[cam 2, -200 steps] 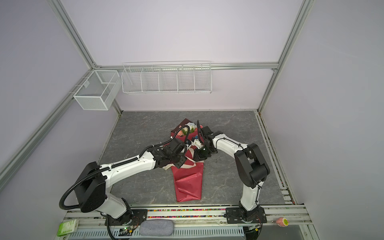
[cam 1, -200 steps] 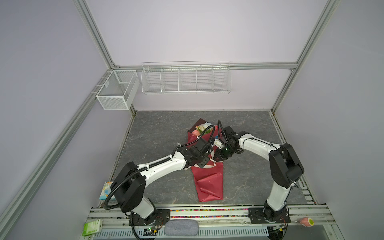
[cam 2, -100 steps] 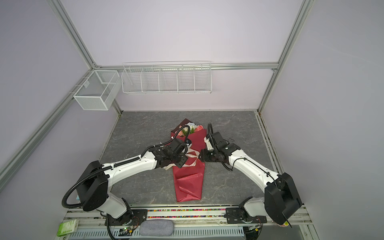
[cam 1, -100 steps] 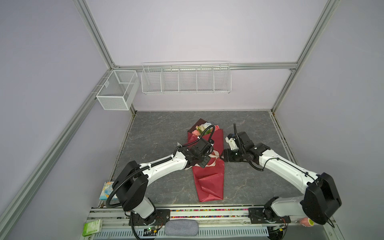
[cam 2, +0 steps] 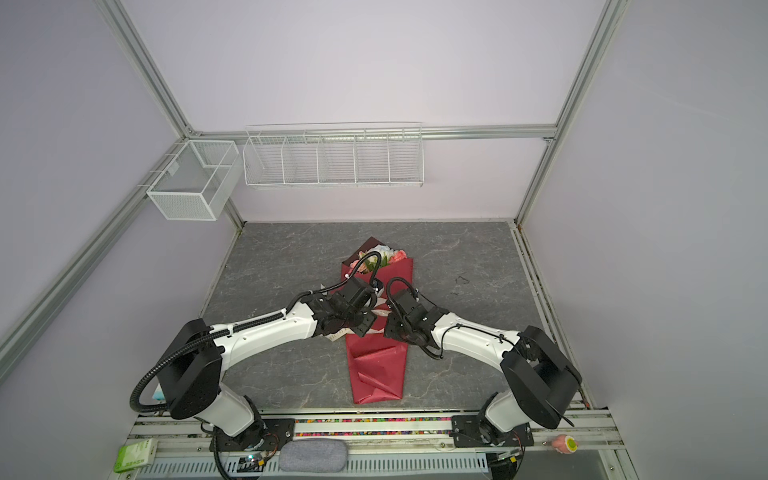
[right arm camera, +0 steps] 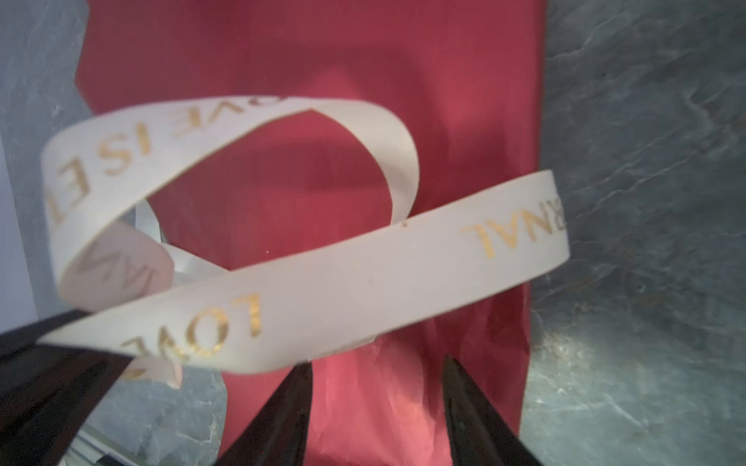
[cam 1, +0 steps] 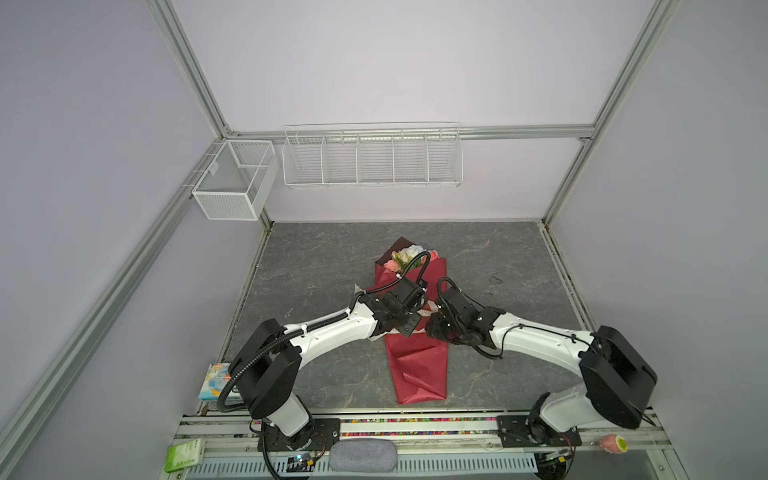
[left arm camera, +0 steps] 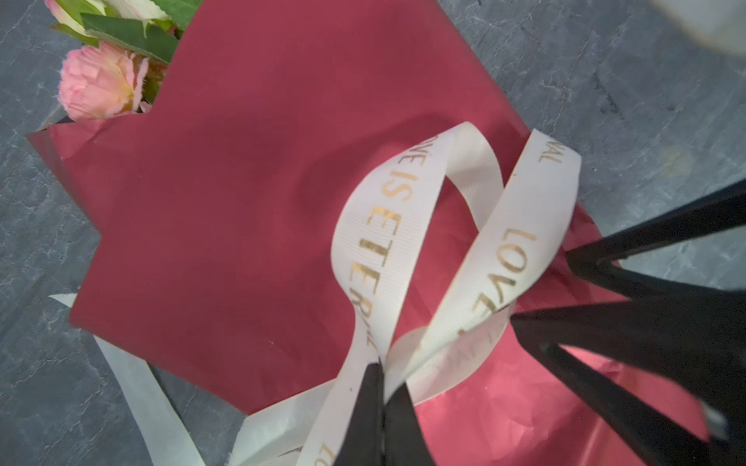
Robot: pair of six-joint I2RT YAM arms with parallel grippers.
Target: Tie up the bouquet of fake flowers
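The bouquet of fake flowers [cam 1: 417, 365], pink and cream blooms in shiny red paper, lies at the centre of both top views. The cream gold-lettered ribbon [left arm camera: 383, 242] is looped above it and pinched in the clenched left gripper [left arm camera: 379, 403]. The right gripper [right arm camera: 377, 363] is spread, grasping nothing, beside the free band. Knotting seems in hand; next, that band likely needs to be gripped and drawn through.

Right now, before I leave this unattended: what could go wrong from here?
The ribbon loop over the bouquet is slack and pinched only by the left gripper; a slip could undo it. The right gripper is open, the free strand just past its tips; closing may miss it or crease the red wrapping.
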